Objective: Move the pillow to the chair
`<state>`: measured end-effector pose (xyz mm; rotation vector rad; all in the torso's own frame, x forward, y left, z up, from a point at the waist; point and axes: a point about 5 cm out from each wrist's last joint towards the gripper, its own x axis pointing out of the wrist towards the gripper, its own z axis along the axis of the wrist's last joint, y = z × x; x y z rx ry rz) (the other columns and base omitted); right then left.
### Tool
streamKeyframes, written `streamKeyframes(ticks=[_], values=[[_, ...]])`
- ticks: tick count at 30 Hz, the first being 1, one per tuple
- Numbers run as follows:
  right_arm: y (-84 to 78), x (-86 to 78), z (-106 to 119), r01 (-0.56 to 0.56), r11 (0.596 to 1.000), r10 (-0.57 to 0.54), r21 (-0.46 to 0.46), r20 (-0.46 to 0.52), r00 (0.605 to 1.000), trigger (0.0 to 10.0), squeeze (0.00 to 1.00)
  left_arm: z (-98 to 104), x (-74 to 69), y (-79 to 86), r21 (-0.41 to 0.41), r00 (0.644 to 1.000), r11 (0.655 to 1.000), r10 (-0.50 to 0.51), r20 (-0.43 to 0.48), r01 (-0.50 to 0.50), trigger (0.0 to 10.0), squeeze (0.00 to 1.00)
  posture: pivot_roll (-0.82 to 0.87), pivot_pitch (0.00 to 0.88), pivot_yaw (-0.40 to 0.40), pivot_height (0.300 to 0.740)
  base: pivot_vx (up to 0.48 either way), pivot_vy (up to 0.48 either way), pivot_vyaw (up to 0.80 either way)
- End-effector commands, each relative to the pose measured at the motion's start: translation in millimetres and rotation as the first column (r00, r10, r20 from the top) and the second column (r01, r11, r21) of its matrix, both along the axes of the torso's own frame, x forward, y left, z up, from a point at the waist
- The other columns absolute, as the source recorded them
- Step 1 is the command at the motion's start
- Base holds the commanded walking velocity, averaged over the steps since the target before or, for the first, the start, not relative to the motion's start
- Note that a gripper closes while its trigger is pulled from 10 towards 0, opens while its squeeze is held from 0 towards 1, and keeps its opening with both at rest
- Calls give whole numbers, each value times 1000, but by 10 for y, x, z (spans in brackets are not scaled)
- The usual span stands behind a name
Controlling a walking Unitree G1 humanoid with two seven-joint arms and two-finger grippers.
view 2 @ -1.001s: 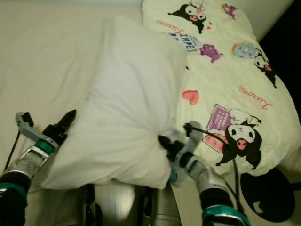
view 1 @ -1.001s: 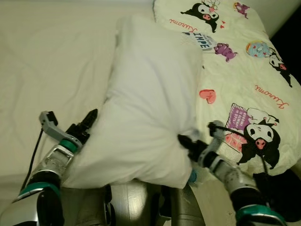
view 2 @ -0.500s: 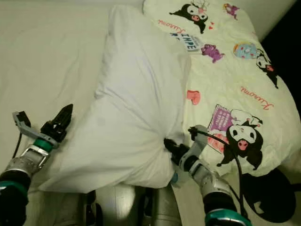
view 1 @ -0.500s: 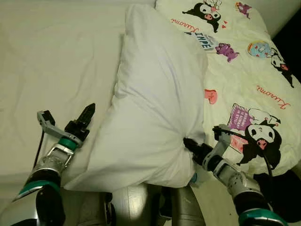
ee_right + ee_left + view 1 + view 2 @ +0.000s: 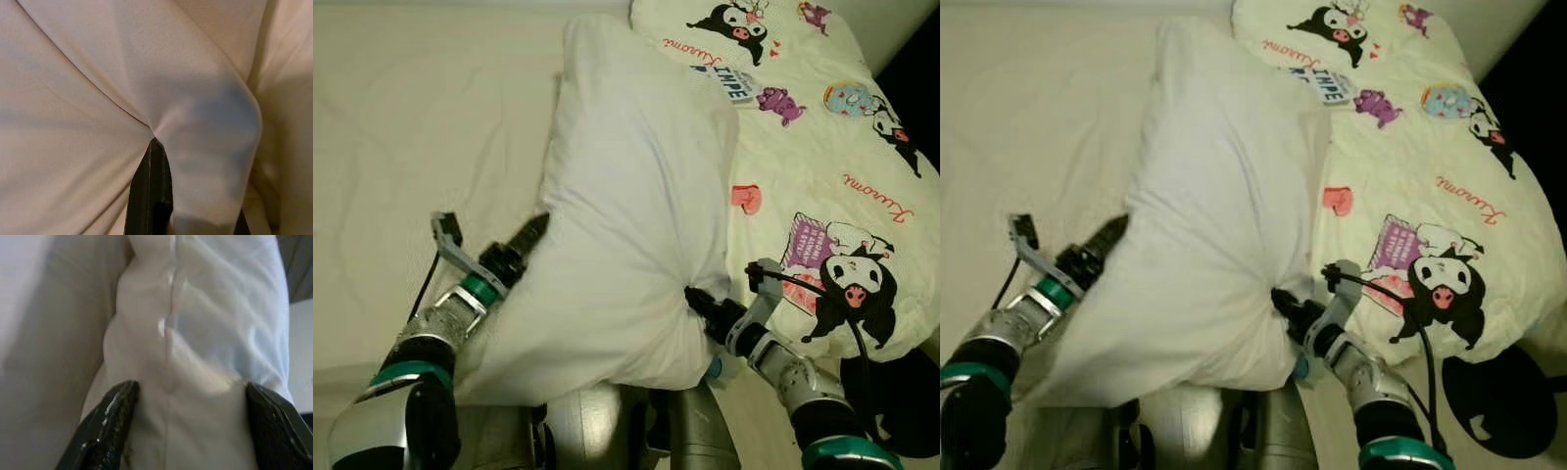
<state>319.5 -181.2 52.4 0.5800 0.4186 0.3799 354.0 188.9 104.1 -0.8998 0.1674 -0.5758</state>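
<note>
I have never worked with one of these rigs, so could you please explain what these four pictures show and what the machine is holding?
This is a humanoid robot with two silver arms, each ending in two black fingers. The two wide pictures come from the camera on its head, looking down at a bed. The other two come from a camera on each wrist, looking along the fingers. A white pillow lies on the bed beside a cartoon-print quilt. The right gripper is pinched shut on the pillow's fabric, which bunches around it. The left gripper is open, its fingers straddling the pillow's other edge.
</note>
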Motion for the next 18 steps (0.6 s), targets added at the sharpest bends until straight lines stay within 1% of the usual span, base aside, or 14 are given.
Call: streamKeyframes(ticks=[1,2,3,4,6,7,9,11,12,13,14,15,16,18], values=[[-26,-210,-297,10,1000,-13,-22,-143,990,0,0,-242,-114,-65,48,993,998,-29,-112,35,10000,1000,-84,264,-16,610,0,0,0],[-26,-204,-290,10,1000,-13,-21,-140,990,0,0,-334,-152,-76,106,986,993,-26,-164,44,10000,1000,-83,261,-15,610,0,0,0],[-26,-204,-290,10,1000,-13,-21,-140,990,0,0,-334,-152,-76,106,986,993,-26,-164,44,10000,1000,-83,261,-15,610,0,0,0],[-28,-196,-282,11,1000,-14,-19,-136,991,0,0,-396,-180,-91,148,980,987,-27,-195,57,10000,1000,-84,259,-13,610,0,0,0],[-30,-192,-277,13,1000,-15,-18,-134,991,0,0,-430,-197,-99,173,977,983,-29,-211,66,10000,1000,-84,259,-13,610,0,0,0],[-30,-192,-277,13,1000,-15,-18,-134,991,0,0,-430,-197,-99,173,977,983,-29,-211,66,10000,1000,-84,259,-13,610,0,0,0],[-5,-182,-261,9,1000,-9,-4,-124,992,0,0,-418,-196,-230,182,975,972,-112,-191,148,10000,1000,-78,253,-10,610,0,0,0],[13,-179,-256,6,1000,-6,2,-120,993,0,0,-412,-195,-295,202,972,962,-150,-178,185,10000,1000,-79,252,-10,610,0,0,0],[32,-177,-251,4,1000,-3,8,-117,993,0,0,-411,-192,-348,232,970,949,-176,-166,211,10000,1000,-78,252,-10,610,0,0,0],[66,-171,-242,-5,1000,7,18,-111,994,0,0,-418,-186,-402,292,971,930,-187,-149,224,10000,271,-77,253,-8,610,0,0,0],[66,-171,-242,-5,1000,7,18,-111,994,0,0,-418,-186,-402,292,971,930,-187,-149,224,10000,271,-77,253,-8,610,0,0,0],[108,-167,-229,-18,999,21,30,-103,994,0,0,-417,-168,-438,331,977,921,-169,-133,204,10000,0,-75,253,-6,610,0,0,0],[136,-164,-220,-28,999,32,39,-97,995,0,0,-415,-155,-459,355,981,916,-153,-122,187,10000,0,-75,253,-6,610,0,0,0],[136,-164,-220,-28,999,32,39,-97,995,0,0,-415,-155,-459,355,981,916,-153,-122,187,10000,0,-75,253,-6,610,0,0,0]])
